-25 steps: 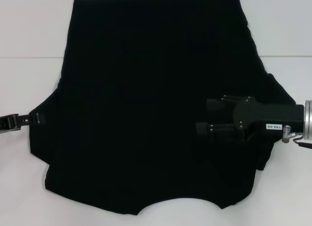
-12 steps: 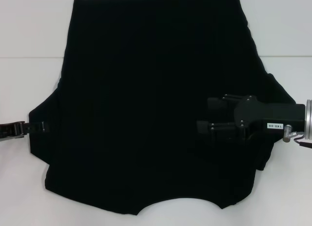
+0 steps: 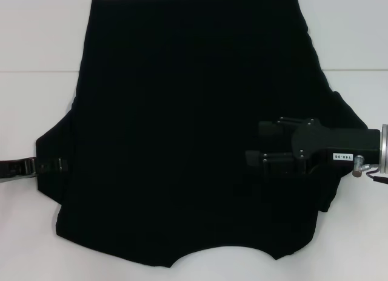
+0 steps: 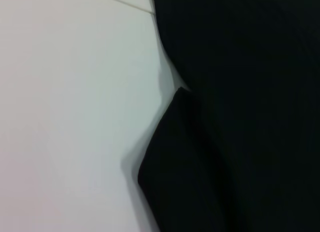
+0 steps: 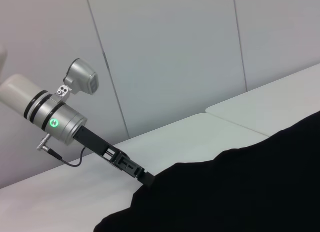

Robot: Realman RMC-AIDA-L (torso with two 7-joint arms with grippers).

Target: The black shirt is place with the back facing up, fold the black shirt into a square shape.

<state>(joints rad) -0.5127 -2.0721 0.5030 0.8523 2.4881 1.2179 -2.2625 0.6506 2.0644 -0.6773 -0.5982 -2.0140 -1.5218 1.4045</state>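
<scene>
Black shirt (image 3: 188,129) lies spread flat on the white counter (image 3: 36,44), filling most of the head view; hem runs along the far edge, curved neckline sits at the near edge, facing me; cloth looks plain black, no print visible on the upturned side; left sleeve juts out to my left at mid-height; right sleeve area on my right is rumpled, with folds along that edge.

My left pincer (image 3: 51,165) sits low at the left sleeve's outer edge, arm coming in from the left side of the head view; its tips reach onto the sleeve cloth; black on black, so whether it is spread or pinching the sleeve I cannot tell; left wrist view shows only the sleeve edge of the shirt (image 4: 225,142) folded over itself, lying on the counter (image 4: 65,117), none of my own fingers.

My right pincer (image 3: 257,144) hovers over or rests on the right side of the shirt, arm coming in from the right; its fingers (image 3: 267,129) point toward the shirt's middle, lying one beside the other with a gap between them, spread, no cloth seen pinched; height above the cloth not clear.

Right wrist view looks across the shirt (image 5: 240,192) to the left pincer (image 5: 145,178), its tip touching the cloth edge; grey wall panels (image 5: 165,56) behind.
</scene>
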